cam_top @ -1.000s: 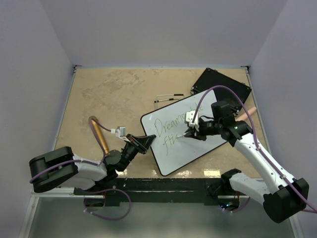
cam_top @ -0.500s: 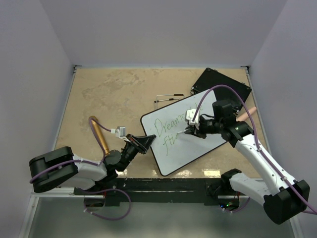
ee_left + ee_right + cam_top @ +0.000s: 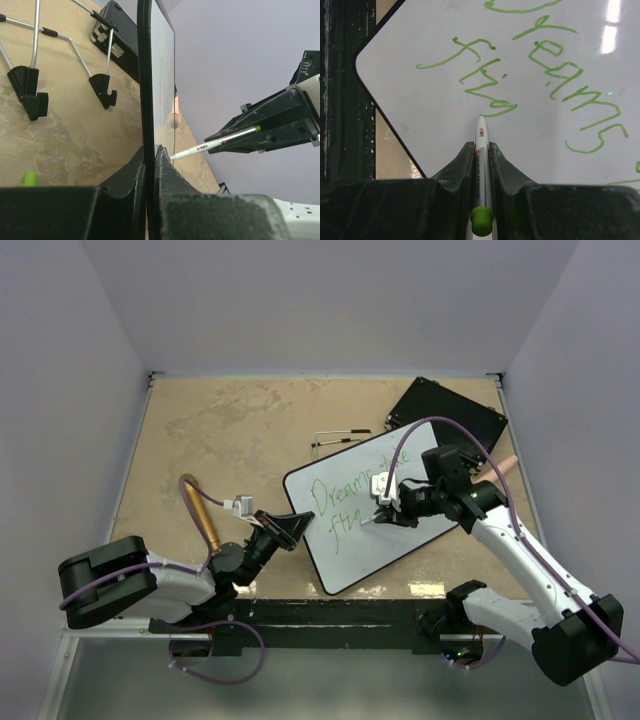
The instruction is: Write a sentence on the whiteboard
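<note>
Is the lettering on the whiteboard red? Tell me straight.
No: the lettering on the whiteboard is green, like the end cap of the marker.

Black case (image 3: pixel 448 402) far right; wire stand (image 3: pixel 337 437) near it.

The whiteboard (image 3: pixel 370 550) is held at an angle above the tabletop (image 3: pixel 220 430), right of centre in the top view, with its lower corner near the bottom edge. A black case (image 3: pixel 455 410) sits partly under its upper right corner. A wire stand (image 3: pixel 335 438) rests on the tabletop just above the whiteboard's upper left side. The left gripper (image 3: pixel 298 523) comes in from the lower left and clamps the whiteboard's left edge. The right gripper (image 3: pixel 383 510) reaches over the whiteboard from the right and holds a marker (image 3: pixel 480 140). The marker's tip touches the whiteboard at the end of the lower of two lines of writing (image 3: pixel 485 90).
</note>
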`<state>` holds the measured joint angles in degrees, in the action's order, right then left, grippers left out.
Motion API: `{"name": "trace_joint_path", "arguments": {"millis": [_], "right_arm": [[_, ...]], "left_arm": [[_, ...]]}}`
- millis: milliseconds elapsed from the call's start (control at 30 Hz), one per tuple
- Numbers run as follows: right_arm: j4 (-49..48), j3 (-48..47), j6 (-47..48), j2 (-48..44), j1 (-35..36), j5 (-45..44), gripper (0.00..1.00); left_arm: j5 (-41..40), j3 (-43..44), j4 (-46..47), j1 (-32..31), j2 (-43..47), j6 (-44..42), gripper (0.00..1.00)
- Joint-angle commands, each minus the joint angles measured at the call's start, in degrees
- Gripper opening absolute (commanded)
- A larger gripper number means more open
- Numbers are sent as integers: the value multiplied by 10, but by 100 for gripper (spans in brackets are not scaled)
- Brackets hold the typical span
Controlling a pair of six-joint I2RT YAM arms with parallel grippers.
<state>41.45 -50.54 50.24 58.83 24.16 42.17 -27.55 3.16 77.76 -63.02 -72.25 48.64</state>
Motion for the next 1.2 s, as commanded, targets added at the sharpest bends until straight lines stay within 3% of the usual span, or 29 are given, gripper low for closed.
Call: {"name": "trace_joint_path", "arguments": {"millis": [0,167,400,767,1167], "right_arm": [[35,-8,38,16,22,-16,0],[29,-8,31,30,67,-28,0],[-27,-25,-15,23,77,-24,0],[50,-85,30,-22,-17,74,0],[-17,-42,-25,-53,-68,77,0]], "left_arm": [[0,-5,17,0,1,-90,0],[0,-3,17,0,-1,-91,0],[1,-4,17,0,1,-90,0],[0,-9,13,1,10,-92,0],[-1,-14,1,0,27,-95,0]]}}
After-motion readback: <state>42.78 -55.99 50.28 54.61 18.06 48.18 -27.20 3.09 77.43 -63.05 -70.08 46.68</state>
